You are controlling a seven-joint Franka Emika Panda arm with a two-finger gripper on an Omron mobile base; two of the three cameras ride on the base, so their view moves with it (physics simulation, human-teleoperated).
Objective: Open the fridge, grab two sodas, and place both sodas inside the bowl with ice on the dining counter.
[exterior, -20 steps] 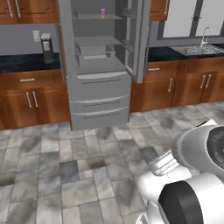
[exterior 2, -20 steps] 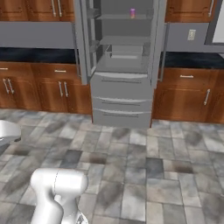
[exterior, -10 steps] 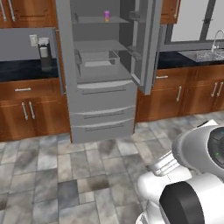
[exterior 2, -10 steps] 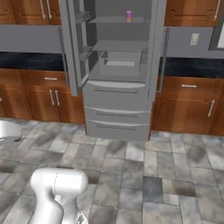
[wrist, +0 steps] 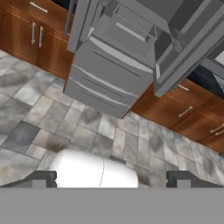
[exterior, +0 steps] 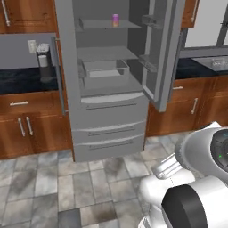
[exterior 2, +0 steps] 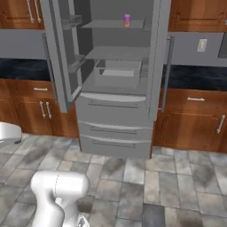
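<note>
While fridge (exterior: 107, 80) is standing with both doors swung open, purple can (exterior: 115, 19) is sitting on top shelf. Claw (wrist: 113, 178) is hanging released, grasping nothing, well back over tiled floor (exterior 2: 177, 177). Risk: arm clipping open door, or knocking can over on high reach.

The white arm (exterior: 196, 187) is seen folded low at the lower right of the left base view, a dark joint face turned toward the camera. In the right base view its rounded link (exterior 2: 60, 195) stands at lower left. The gripper (wrist: 112, 179) is held with jaws spread wide, nothing between its fingertips (wrist: 41, 178).
</note>
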